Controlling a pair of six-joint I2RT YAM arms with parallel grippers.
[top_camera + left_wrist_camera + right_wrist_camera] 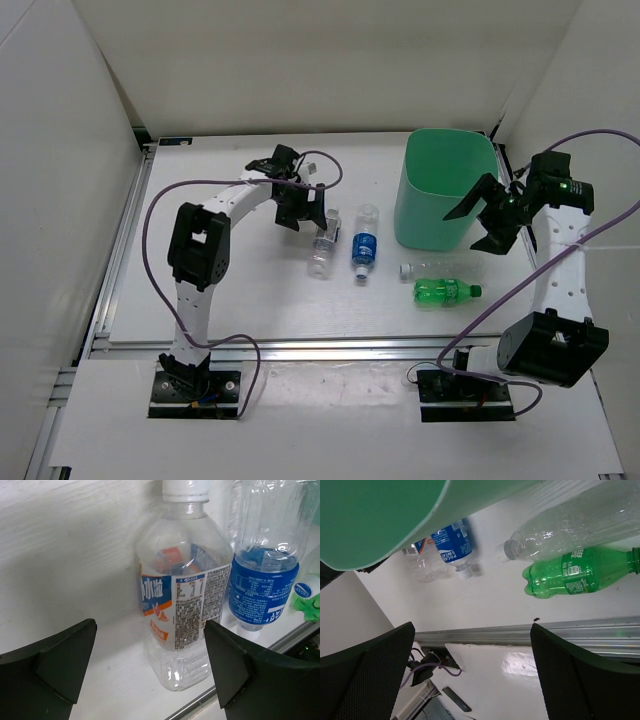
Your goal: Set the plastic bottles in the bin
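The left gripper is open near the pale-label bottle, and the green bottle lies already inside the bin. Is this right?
No: the green bottle lies on the table, outside the bin, as the top external view shows. The rest is right.

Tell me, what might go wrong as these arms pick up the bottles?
1. The left gripper hangs open over the pale-label bottle; the blue-label bottle lies close beside, so a finger might knock it rolling.
2. Both lie on their sides, smooth and round, so either could slip from the grip.
3. The right gripper sits close by the bin and may nudge it.
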